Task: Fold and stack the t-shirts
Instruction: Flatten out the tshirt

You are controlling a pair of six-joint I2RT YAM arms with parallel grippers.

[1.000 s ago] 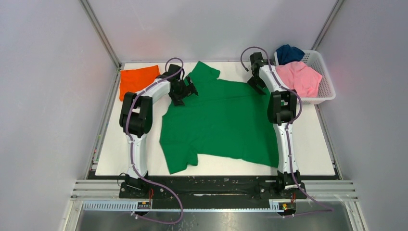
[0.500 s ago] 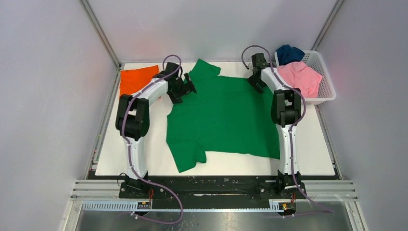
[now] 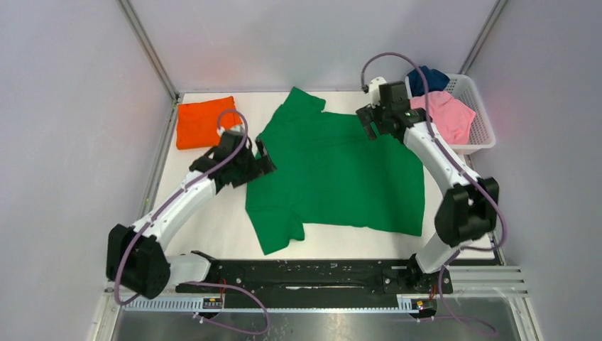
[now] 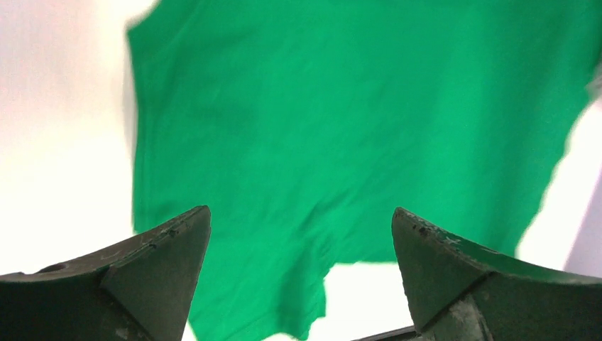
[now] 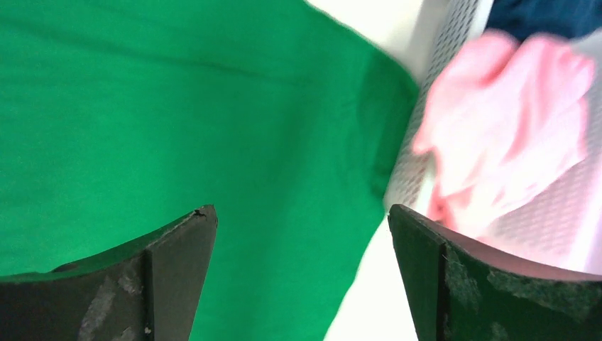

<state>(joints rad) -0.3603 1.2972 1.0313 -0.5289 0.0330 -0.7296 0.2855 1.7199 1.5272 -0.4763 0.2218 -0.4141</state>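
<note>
Lying open and unfolded across the middle of the white table (image 3: 184,227): bright green t-shirt (image 3: 334,170), one sleeve pointing to the far edge, the other toward the near left. Folded to a square at the far left corner, well apart from the green cloth: orange t-shirt (image 3: 202,122). Heaped in the white mesh basket (image 3: 484,131) at the far right: pink t-shirt (image 3: 444,114), with navy t-shirt (image 3: 427,78) behind it.

Seen only from above: the whole outline of the green tee, the orange square, both arms. Seen only from the wrists: the gap at each claw. From the left wrist, fingers spread wide with nothing between them, blurred green cloth and bare table below. From the right wrist, fingers likewise wide apart and holding nothing, green cloth underneath on the left, basket mesh and pink folds on the right, a strip of navy in the top corner.

Left gripper (image 3: 264,158) at the left edge of the green tee, elbow swung low and far out to the left, forearm stretched diagonally inward. Right gripper (image 3: 369,122) over the tee's far right corner, just beside the basket, elbow pushed out to the right, forearm slanting back toward the far middle.
</note>
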